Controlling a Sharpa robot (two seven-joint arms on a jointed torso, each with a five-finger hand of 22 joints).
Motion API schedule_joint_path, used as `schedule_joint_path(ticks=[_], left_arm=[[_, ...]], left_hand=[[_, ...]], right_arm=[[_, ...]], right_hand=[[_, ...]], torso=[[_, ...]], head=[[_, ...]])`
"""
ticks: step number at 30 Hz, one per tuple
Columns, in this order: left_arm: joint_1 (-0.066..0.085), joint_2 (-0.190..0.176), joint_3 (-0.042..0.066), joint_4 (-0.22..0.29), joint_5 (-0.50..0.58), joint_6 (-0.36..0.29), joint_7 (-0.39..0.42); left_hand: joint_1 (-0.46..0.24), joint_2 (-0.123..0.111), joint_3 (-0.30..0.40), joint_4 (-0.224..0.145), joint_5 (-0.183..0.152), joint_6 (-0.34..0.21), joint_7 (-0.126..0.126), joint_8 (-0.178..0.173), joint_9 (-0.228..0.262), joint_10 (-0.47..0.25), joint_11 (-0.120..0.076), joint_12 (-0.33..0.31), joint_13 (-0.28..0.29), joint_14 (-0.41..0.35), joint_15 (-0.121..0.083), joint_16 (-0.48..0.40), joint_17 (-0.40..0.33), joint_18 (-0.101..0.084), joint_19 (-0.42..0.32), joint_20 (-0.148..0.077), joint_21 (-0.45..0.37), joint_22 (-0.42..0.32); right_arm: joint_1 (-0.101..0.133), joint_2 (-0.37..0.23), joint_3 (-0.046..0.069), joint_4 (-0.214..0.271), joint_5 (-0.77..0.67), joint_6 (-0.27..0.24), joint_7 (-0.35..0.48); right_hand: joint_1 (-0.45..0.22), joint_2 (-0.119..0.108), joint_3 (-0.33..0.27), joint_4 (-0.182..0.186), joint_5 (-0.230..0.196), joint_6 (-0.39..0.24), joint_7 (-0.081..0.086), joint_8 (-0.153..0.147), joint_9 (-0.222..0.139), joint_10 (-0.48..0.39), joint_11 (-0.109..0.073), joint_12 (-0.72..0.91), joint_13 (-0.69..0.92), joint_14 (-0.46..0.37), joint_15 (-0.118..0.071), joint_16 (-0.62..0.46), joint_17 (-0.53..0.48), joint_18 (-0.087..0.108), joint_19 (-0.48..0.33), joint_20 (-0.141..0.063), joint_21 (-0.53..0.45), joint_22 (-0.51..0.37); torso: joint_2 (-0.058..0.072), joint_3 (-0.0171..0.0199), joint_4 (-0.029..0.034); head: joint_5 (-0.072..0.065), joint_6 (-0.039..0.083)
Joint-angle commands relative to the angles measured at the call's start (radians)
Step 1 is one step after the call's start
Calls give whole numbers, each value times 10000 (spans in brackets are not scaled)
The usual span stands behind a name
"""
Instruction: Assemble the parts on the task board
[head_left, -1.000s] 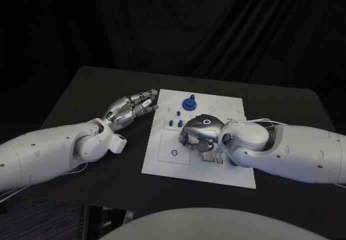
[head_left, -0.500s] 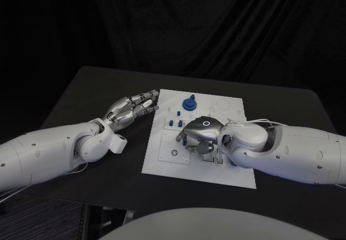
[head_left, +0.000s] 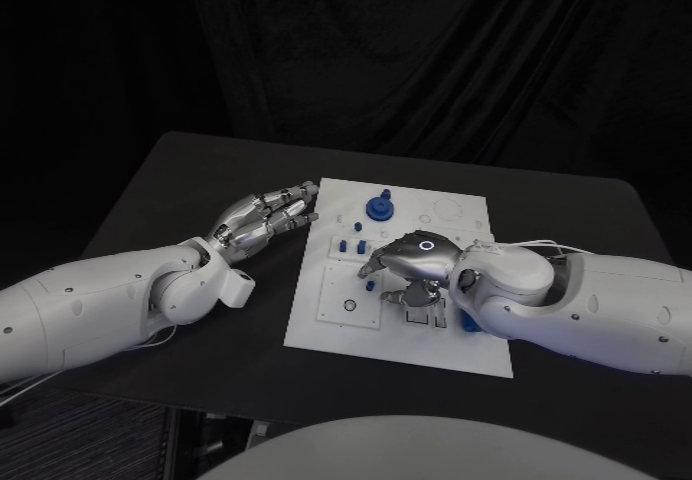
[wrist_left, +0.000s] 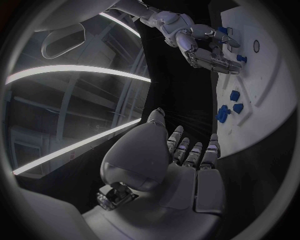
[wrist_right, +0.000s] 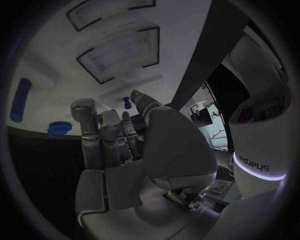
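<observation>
We judge the step in hand to be fitting a small part into the task board (head_left: 329, 325) at the table's centre: our right hand (head_left: 405, 268) hovers fingers-down over the board's middle, and it holds nothing. Our left hand (head_left: 264, 221) rests at the board's 9 o'clock edge, fingers loosely extended, holding nothing. The next move is to leave the placed peg and reach for another blue part at the board's right; the left wrist view shows loose blue parts (wrist_left: 226, 113) on the board, and the head view a blue knob (head_left: 378, 206) at 12 o'clock.

right hand (head_left: 418, 262) covers task board (head_left: 325, 325) centre | grip under fingers (head_left: 420, 292): empty
</observation>
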Motion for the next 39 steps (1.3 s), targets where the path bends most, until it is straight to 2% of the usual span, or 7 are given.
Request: schedule_joint_path(ticks=[1,8,16,21,30,34,39], left_arm=[[-15,-17,8,46,43,89,105],[-17,-30,8,53,44,13,121],[-19,-17,8,52,44,-1,145],[-34,5,8,30,44,13,155],[-109,23,8,10,43,-93,212],[-137,14,8,12,43,-137,260],[-171,-3,8,34,43,-186,516]], left_hand=[[107,-2,-4,-48,65,86,-10,40,8,62,-2,52,16,7,88,4,6,28,-21,15,-24,-8],[110,-11,-10,-54,66,68,-24,39,6,72,13,66,19,14,82,7,8,26,-18,13,-24,-5],[110,-16,-19,-58,72,13,-110,25,-4,79,48,71,21,14,80,8,8,25,-20,13,-27,-27],[110,-15,-19,-58,75,16,-113,25,-4,76,48,66,19,7,79,5,6,24,-34,12,-34,-64],[116,0,-29,-81,109,42,-109,35,-2,82,66,73,20,-64,-9,-28,-14,-3,-292,-25,-170,-531],[90,-31,-66,-78,111,45,-135,39,-2,111,80,102,26,-86,-13,-38,-20,5,-398,-60,-219,-714],[19,-83,-149,-68,103,39,-258,42,-6,155,-8,136,28,-136,-132,-63,-36,-10,-822,-250,-382,-1757]], right_arm=[[283,-248,45,187,102,-706,-217],[1128,-1049,53,535,237,-500,-582],[1420,-1718,7,637,264,-319,-764],[1321,-2055,-18,524,592,-323,-704],[826,-2250,-29,122,827,-490,-536],[659,-2190,-30,-36,845,-475,-485],[480,-2094,-31,-195,855,-474,-417]], right_hand=[[92,49,-120,19,-47,128,-5,69,-18,-165,11,64,-53,-37,-10,-15,5,138,-22,5,15,872],[194,59,-535,604,-177,800,172,253,-45,-461,113,-4,-455,153,142,227,163,71,231,134,360,964],[183,90,-744,1109,-392,1018,60,195,-157,180,17,216,-706,339,135,443,338,3,479,135,783,1071],[90,124,-850,1374,-447,1197,-6,171,-217,841,-38,366,-828,432,143,510,367,-27,597,131,932,1108],[-308,185,-1100,1867,-804,1037,-143,-23,-422,1538,-100,133,-1130,623,101,693,535,-78,804,105,1275,1189],[-297,211,-1127,1920,-856,1115,16,4,-457,1765,-140,62,-1199,635,68,688,520,-77,813,77,1267,1187],[-235,236,-1163,1946,-908,1177,224,4,-531,2220,-227,-82,-1288,698,-8,719,547,-98,888,11,1392,1217]], torso=[[1,4,9],[-8,6,-3],[-8,2,-7],[-5,-3,0],[0,8,-3],[-6,6,6],[-4,9,-6]], head=[[-8,-2],[-17,-2],[-38,-2],[-49,-2],[-116,-2],[-139,-2],[-145,-2]])
